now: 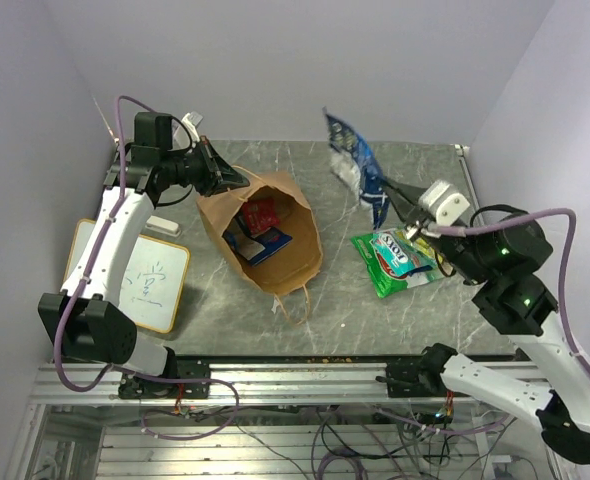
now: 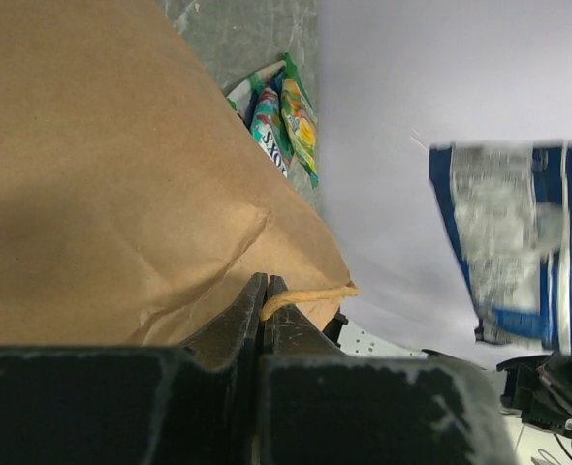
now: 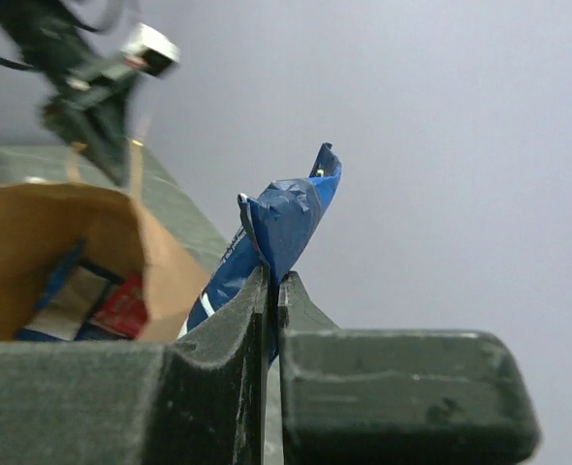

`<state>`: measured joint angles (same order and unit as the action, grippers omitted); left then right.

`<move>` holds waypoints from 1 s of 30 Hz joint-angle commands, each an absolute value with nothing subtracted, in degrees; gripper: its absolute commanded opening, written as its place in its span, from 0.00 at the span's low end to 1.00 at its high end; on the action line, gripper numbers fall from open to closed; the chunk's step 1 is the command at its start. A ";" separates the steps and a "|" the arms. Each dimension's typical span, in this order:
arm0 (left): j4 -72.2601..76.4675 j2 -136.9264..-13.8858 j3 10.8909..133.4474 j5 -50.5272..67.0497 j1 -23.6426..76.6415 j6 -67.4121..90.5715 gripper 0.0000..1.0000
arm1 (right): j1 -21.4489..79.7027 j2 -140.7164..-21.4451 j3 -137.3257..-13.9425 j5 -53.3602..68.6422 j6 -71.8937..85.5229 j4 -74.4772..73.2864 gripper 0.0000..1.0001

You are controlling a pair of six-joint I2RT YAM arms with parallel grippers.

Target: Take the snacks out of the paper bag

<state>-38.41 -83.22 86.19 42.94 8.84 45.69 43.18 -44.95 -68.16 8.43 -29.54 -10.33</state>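
One blue packet (image 1: pixel 350 150) hangs pinched in the closed right claw (image 1: pixel 385 188), clear of the paper bag (image 1: pixel 300 262) whose handle the left claw (image 1: pixel 237 178) clamps; next, I judge, release it by the green-white packet (image 1: pixel 400 258) below that claw.

Small whiteboard (image 1: pixel 153 288), faint writing, flat at left edge of grey marbled table (image 1: pixel 425 165); white block (image 1: pixel 163 226) just beyond.

Plain pale lilac-grey walls (image 1: pixel 305 60) close in on the far, left and right sides, softly and evenly lit. Between them lies a dark grey marbled tabletop (image 1: pixel 430 320). Along its near edge runs a silver aluminium rail frame (image 1: pixel 285 385), with tangled cables (image 1: pixel 355 432) below.
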 commanded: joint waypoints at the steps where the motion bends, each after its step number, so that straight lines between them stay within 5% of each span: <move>1: -37.16 -82.44 86.85 43.73 9.14 45.56 0.07 | 42.99 -47.99 -69.53 -15.11 -29.54 -14.76 0.00; 9: -37.09 -81.74 86.41 43.95 9.14 45.35 0.07 | 38.65 -57.19 -68.95 -37.39 -37.64 -32.88 0.00; 30: -37.09 -80.69 85.83 44.18 9.58 45.32 0.07 | 30.50 -67.06 -58.78 -29.28 -40.20 -37.92 0.00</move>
